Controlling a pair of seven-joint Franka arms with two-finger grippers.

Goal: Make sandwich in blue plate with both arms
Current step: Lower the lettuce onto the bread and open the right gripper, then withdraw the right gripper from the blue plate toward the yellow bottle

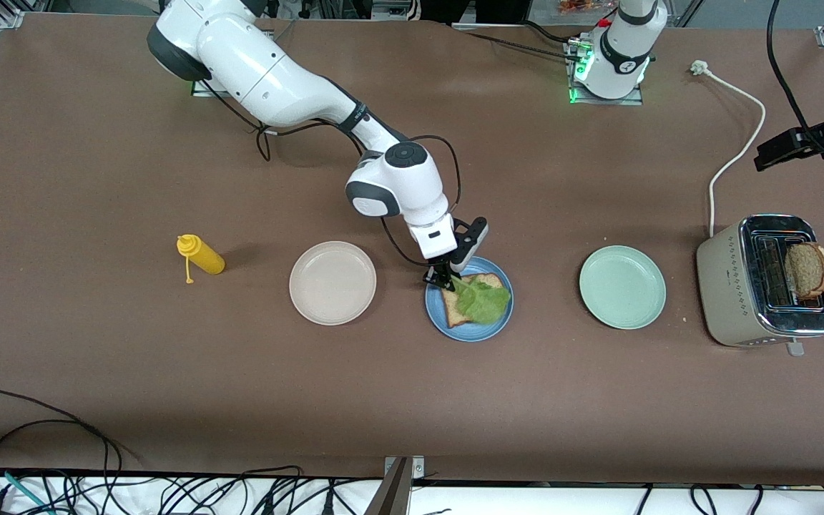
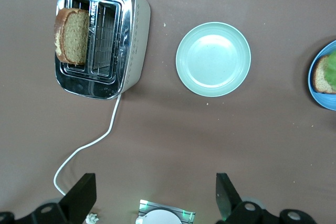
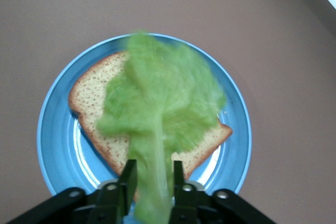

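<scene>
Blue plate (image 1: 455,326) rim bare around lettuce (image 1: 483,300).

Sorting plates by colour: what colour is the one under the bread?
Blue plate, clearest in the right wrist view.

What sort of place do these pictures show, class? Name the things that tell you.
Probably a robot lab set up as a mock kitchen: two arms bolted to a brown table, loose cables along its edge, and a toaster, plates and a squeeze bottle.
</scene>
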